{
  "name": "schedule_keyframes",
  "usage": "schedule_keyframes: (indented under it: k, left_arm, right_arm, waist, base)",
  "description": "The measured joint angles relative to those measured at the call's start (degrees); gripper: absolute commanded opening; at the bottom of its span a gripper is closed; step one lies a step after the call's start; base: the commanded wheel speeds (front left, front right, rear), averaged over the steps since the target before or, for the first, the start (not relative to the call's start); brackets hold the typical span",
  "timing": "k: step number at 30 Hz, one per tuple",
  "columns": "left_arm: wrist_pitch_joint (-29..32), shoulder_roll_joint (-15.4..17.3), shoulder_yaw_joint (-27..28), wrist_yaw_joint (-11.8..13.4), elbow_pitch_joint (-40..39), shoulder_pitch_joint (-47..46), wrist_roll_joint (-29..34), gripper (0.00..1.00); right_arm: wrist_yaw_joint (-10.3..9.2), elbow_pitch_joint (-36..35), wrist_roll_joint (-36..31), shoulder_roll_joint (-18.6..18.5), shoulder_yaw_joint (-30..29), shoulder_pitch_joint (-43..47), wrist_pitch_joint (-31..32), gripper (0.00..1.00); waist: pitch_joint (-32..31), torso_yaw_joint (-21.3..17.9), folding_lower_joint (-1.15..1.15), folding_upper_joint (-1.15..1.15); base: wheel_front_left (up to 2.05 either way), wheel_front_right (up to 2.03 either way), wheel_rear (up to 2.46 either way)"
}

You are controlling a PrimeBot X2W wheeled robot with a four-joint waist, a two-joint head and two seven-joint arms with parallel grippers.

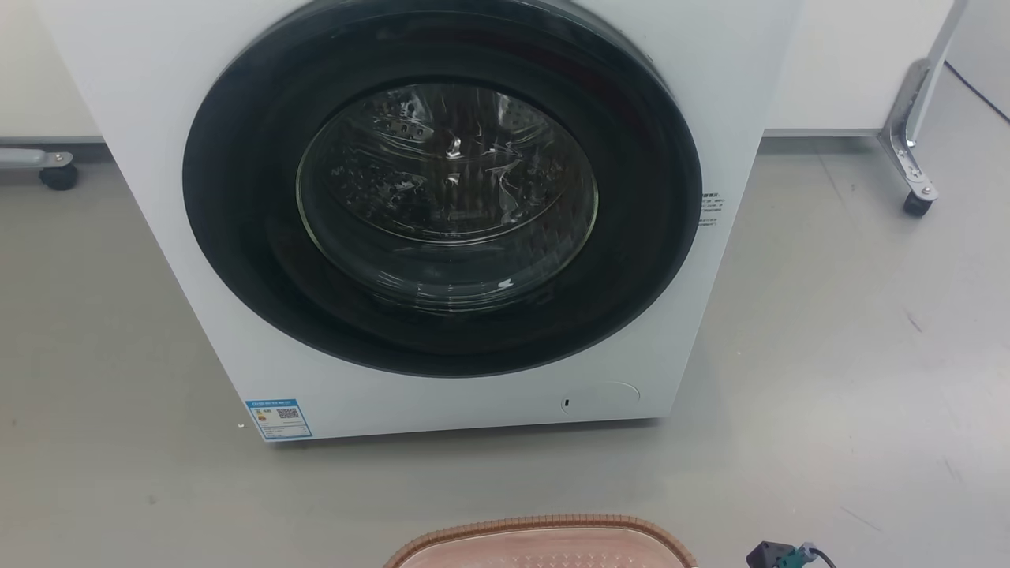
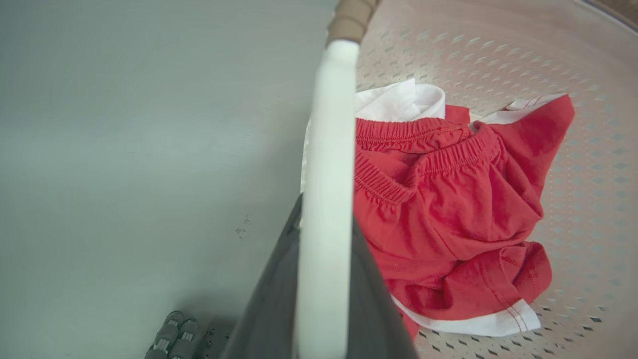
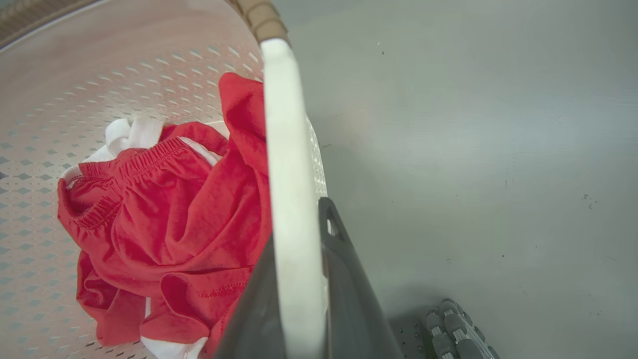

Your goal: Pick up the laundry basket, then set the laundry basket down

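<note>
As the head view is scanned, the laundry basket (image 1: 544,527) is picked out at the very bottom edge. Just its brown woven-look rim and a strip of pinkish-cream interior are shown. It is placed on the near side of the white front-loading washing machine (image 1: 442,221). Bare grey floor (image 1: 852,355) is seen between the two, so they are apart. Over on the left wrist view, the left gripper (image 2: 326,214) is found clamped on the basket's white side handle (image 2: 329,124), with one dark finger pressed to each flank and the jaws drawn narrow. The same is seen on the right wrist view, where the right gripper (image 3: 298,224) is closed around the opposite white handle (image 3: 281,124), a finger laid on either side. Inside the basket, on the perforated bottom, crumpled red shorts (image 2: 448,209) with an elastic waistband and white trim are seen. A piece of white cloth (image 2: 398,99) is tucked under their far edge. Whether the basket is resting on the floor or is held off it cannot be told.
</note>
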Motion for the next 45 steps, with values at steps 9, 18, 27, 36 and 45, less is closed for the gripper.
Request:
schedule_keyframes:
  k: [9, 18, 27, 36, 45]
  left_arm:
    - [0.3, 0.1, -0.8, 0.4, -0.4, 0.3, -0.7, 0.0]
    - [0.4, 0.1, -1.7, 0.9, -0.6, 0.3, -1.6, 0.0]
    - [0.4, 0.2, -2.4, 1.4, -0.9, 0.3, -2.0, 0.0]
    - [-0.9, 0.2, -2.8, 1.6, -1.4, -0.1, -2.2, 0.0]
    - [-3.3, 0.3, -3.2, 2.5, -2.2, -4.1, -2.2, 0.0]
  right_arm:
    - [-0.05, 0.0, 0.3, 0.0, 0.0, 0.5, 0.1, 0.0]
    - [-0.07, 0.0, 0.5, 0.0, -0.1, 0.5, 0.1, 0.0]
    - [-0.09, 0.0, 0.5, 0.0, -0.1, 0.5, 0.4, 0.0]
    - [-0.6, 0.0, 0.5, 0.0, 0.0, -0.6, -1.0, 0.0]
    - [-1.26, -1.1, 0.3, -0.5, 0.1, -3.8, -4.4, 0.0]
  waist:
    - [0.0, 0.2, 0.0, 0.0]
    - [-0.1, 0.2, 0.0, 0.0]
    - [0.1, 0.2, 0.0, 0.0]
    - [2.3, 0.2, 0.0, 0.0]
    - [6.5, 0.0, 0.0, 0.0]
  base:
    - [0.0, 0.0, 0.0]
    - [0.0, 0.0, 0.0]
    - [0.0, 0.0, 0.0]
    - [0.0, 0.0, 0.0]
    - [0.0, 0.0, 0.0]
